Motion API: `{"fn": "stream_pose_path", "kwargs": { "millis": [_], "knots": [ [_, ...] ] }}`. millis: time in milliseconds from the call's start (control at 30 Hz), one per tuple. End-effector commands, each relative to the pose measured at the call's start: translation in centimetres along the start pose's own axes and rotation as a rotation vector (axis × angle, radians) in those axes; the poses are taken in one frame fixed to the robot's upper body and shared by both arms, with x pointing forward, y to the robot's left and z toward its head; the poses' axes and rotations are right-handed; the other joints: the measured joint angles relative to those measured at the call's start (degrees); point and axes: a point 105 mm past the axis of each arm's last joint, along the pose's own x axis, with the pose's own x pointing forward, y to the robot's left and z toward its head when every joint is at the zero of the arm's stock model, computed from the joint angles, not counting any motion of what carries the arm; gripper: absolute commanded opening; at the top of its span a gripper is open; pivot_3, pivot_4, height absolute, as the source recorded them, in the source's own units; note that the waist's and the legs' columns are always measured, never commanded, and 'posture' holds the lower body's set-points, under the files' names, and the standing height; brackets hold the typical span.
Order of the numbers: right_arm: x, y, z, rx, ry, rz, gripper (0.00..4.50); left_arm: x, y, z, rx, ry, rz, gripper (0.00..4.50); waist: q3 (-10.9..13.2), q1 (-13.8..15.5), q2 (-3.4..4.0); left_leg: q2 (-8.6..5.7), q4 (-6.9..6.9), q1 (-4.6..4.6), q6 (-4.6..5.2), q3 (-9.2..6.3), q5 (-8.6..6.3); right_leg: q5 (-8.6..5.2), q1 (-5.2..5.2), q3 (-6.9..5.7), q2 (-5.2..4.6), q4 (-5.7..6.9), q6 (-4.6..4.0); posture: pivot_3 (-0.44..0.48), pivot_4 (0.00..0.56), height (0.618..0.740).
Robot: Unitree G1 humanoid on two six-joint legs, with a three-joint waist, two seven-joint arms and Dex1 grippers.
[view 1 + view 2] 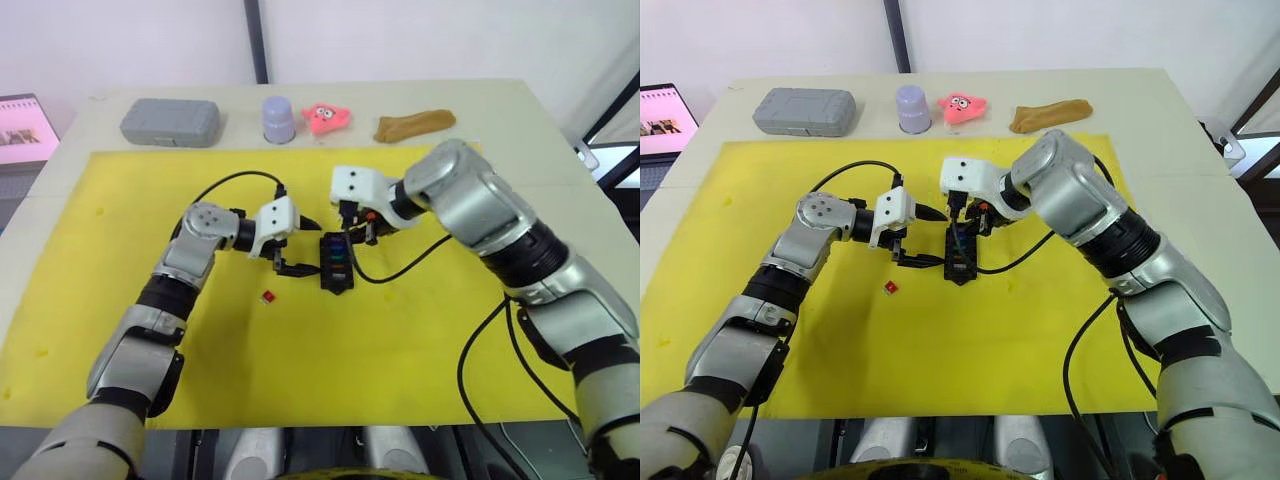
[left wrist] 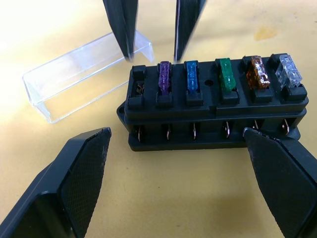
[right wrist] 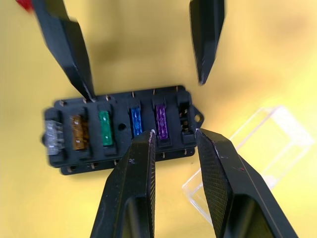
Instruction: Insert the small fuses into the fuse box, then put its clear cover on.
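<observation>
Fuse box (image 2: 213, 106) sits mid yellow mat (image 1: 420, 360), between both grippers. 5 fuses seated: purple (image 2: 164, 78), blue (image 2: 191, 77), green (image 2: 226, 75), amber (image 2: 258, 73), clear (image 2: 289, 71). The end slot (image 2: 137, 88) next to purple looks empty. 1 red fuse (image 1: 268, 296) lies loose on the mat, to the robot's left of the box and nearer the robot. My read: that one goes in the last slot.

Cover (image 2: 84, 74) lies on its side, open face showing, just beside the box at the empty-slot end. Parked close for the final step, not blocking any slots.

Left gripper (image 1: 290, 262): fingers spread wide, straddling the long side of the box. One pad (image 2: 280, 171) is at or against the base at the clear-fuse end, the other pad (image 2: 79, 168) is off the box. Looks like bracing, so the box doesn't slide during insertion. Forearm low, reaching in from the robot's left, elbow bent.

Right gripper (image 3: 174, 133): fingers parted by a narrow gap, nothing between them, tips over the purple and empty-slot end. Arm comes across from the right, elbow high, wrist pitched down over the box.

Judgement: 5 of 6 in, cover not on.
</observation>
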Motion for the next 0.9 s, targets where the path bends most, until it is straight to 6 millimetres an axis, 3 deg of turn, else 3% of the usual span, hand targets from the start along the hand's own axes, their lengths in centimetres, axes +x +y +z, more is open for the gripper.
{"fn": "stream_pose_path", "kwargs": {
  "millis": [33,100,200,233,267,467,900],
  "knots": [
    [-1.6,0.1,1.6,-0.038,-0.084,-0.025,1.37,-0.3,0.4,0.6,0.024,-0.008,0.014,4.5,0.0,0.0,0.0,0.0,0.0,0.0,0.0,0.0,0.0,0.0,0.0,0.0,0.0,0.0,0.0,0.0,0.15,0.74],
    [-1.4,0.1,1.6,-0.018,-0.104,-0.036,1.37,-0.3,0.4,0.6,0.025,-0.008,0.015,4.5,0.0,0.0,0.0,0.0,0.0,-0.01,0.0,0.0,0.0,0.0,0.0,0.0,0.0,-0.01,0.0,0.0,0.15,0.74],
    [-1.1,0.2,1.4,0.011,-0.176,-0.046,0.57,-0.3,0.4,0.6,0.024,-0.008,0.014,4.5,0.0,0.1,0.0,-0.01,0.0,-0.01,0.0,0.0,0.0,0.0,0.01,0.0,-0.01,0.0,0.0,0.0,0.15,0.74],
    [-1.0,0.2,1.3,0.014,-0.208,-0.052,0.12,-0.4,0.5,0.6,0.024,-0.007,0.015,4.5,0.0,0.1,0.0,-0.01,0.0,-0.01,0.0,0.0,0.0,0.0,0.01,0.0,-0.02,0.0,0.0,0.0,0.15,0.74],
    [-0.8,0.1,1.3,0.016,-0.259,-0.063,0.05,-0.4,0.5,0.6,0.024,-0.006,0.015,4.5,0.0,0.1,0.0,-0.01,0.0,-0.01,0.0,0.01,0.0,0.0,0.01,0.01,-0.02,-0.01,0.0,0.0,0.15,0.74],
    [0.5,-0.2,-0.4,0.078,-0.336,-0.095,0.05,-0.5,0.5,0.6,0.025,-0.004,0.014,4.5,0.0,0.0,0.0,-0.01,0.01,-0.01,0.0,0.01,0.0,0.0,0.01,0.01,-0.02,0.01,0.0,0.0,0.15,0.74],
    [1.1,0.8,-1.1,0.114,-0.416,-0.061,0.05,-0.7,0.6,0.8,0.028,-0.001,0.011,4.5,0.0,0.0,0.0,0.0,0.01,0.0,0.0,0.01,0.0,0.0,0.02,0.01,-0.01,0.01,0.0,0.0,0.15,0.74]
  ]
}}
